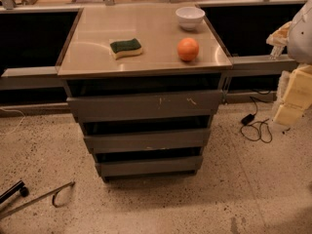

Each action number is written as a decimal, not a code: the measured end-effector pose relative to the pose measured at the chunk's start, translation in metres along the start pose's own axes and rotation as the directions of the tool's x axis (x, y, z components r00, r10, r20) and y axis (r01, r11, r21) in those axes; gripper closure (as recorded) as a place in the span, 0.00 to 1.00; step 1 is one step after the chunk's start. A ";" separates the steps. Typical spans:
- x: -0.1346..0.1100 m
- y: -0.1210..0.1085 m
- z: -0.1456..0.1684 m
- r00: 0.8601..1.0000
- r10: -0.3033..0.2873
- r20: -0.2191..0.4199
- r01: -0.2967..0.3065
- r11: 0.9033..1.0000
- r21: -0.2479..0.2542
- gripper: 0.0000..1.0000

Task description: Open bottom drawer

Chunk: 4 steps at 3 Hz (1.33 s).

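The bottom drawer (148, 167) is the lowest of three grey metal fronts in the cabinet, plain and flat, and it looks closed, just above the floor. Above it are the middle drawer front (146, 141) with pale chips on its lower edge and the taller top drawer front (144, 106) with white scratches. My gripper (288, 112) hangs at the right edge of the camera view, pale cream, well to the right of the cabinet and at about the height of the top drawer. It is apart from all the drawers and holds nothing that I can see.
On the cabinet top (92, 57) lie a green-and-yellow sponge (126, 48), an orange (187, 49) and a white bowl (190, 17). A black cable (256, 128) lies on the speckled floor to the right. A metal bar (34, 199) lies at the lower left.
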State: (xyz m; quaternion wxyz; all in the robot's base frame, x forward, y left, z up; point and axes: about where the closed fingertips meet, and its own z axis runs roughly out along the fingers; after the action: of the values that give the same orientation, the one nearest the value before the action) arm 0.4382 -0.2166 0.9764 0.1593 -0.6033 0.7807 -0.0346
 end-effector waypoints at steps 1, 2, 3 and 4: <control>0.000 0.000 0.000 1.000 0.000 0.000 0.000 1.000 0.000 0.00; -0.006 0.000 0.001 1.000 0.005 0.014 -0.006 0.999 0.036 0.00; -0.017 0.017 0.041 0.997 0.020 0.075 -0.021 1.000 0.022 0.00; -0.023 0.047 0.136 0.989 0.031 0.147 -0.020 0.997 -0.080 0.00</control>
State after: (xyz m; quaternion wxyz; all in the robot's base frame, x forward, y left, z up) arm 0.4389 -0.1627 0.8404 0.1938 -0.5999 0.7750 0.0429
